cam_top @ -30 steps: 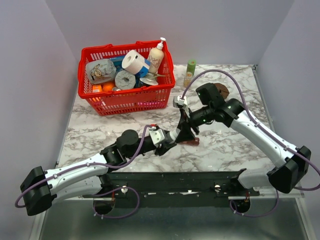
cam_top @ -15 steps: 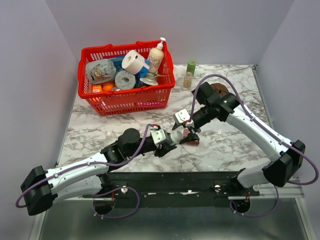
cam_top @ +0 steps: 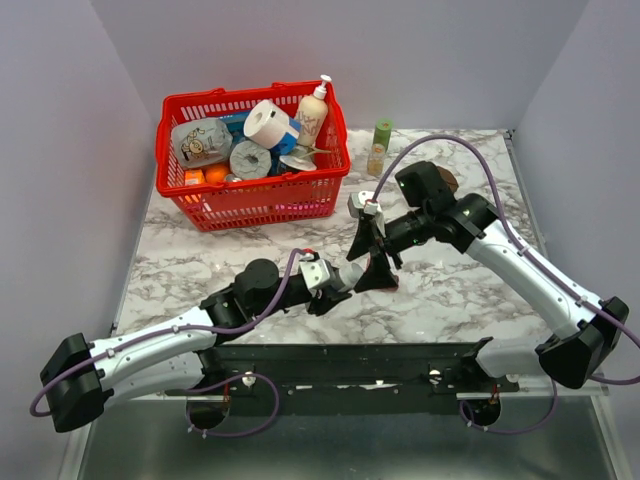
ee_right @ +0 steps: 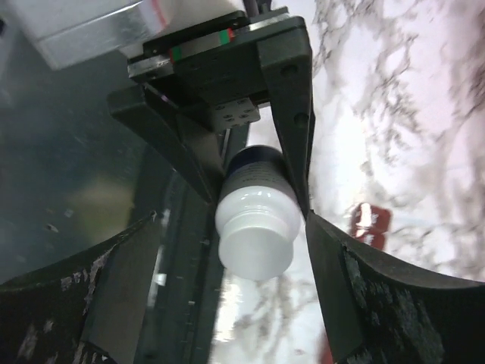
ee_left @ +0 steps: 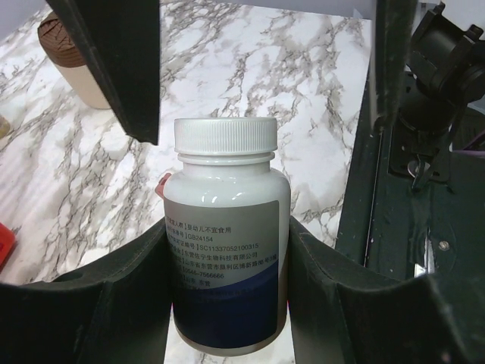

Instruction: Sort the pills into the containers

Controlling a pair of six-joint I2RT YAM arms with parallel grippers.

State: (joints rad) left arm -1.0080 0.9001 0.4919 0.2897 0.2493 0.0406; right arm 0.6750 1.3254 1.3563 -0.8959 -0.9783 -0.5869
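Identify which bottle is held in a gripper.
The white pill bottle, clamped in the left gripper. The green-capped bottle stands free on the table, and the pump bottle sits in the red basket.

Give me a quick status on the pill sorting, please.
Left tool shut on pill bottle, cap on. Right tool open, flanking cap. Compartment strip on table, mostly hidden.

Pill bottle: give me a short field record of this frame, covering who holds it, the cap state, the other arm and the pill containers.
bottle: white pill bottle
held by: left gripper, jaws shut on its body
cap: white cap, on
other arm: right gripper, jaws open either side of the cap, apart from it
containers: red-brown strip, mostly hidden behind the arms
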